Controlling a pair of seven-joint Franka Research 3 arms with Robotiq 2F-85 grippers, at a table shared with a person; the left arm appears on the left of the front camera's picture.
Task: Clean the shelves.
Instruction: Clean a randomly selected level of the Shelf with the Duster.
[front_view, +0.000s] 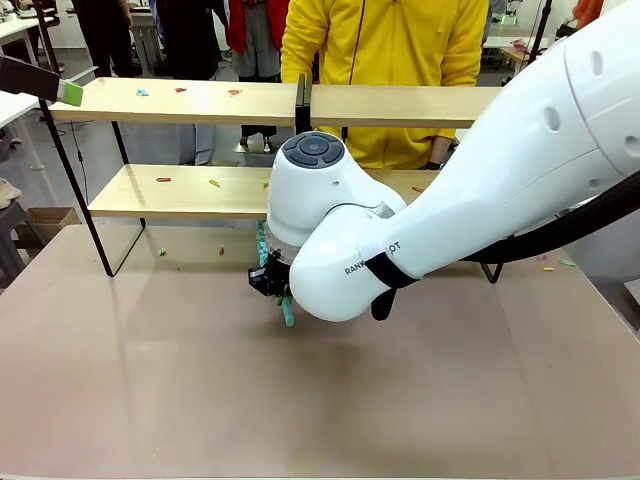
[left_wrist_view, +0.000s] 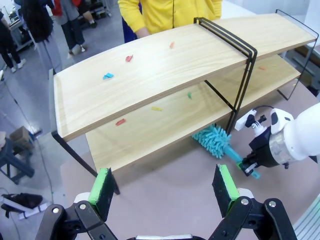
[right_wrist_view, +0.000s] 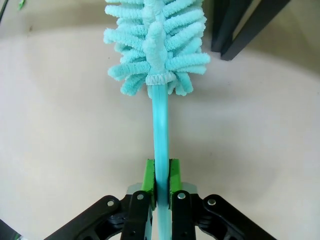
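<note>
Shelves: the wide 2-tier shelves (front_view: 200, 100) of long, smooth light-wood boards on a thin black metal frame stand at the far side of the tabletop.
Right fingers: the black right fingers (right_wrist_view: 148, 175) with green pads are clenched on the duster's handle, low over the tabletop in front of the lower board.
Left fingers: the left fingers (left_wrist_view: 102, 186) are spread wide with nothing between them, raised near the shelves' end and apart from the boards.
Duster: the teal duster (right_wrist_view: 157, 45) has a fluffy chenille head and a slim plastic handle; the head lies just beside the centre post.
Scraps: small coloured scraps (left_wrist_view: 108, 76) dot both boards.
Tabletop: large, matte beige tabletop (front_view: 200, 380).
</note>
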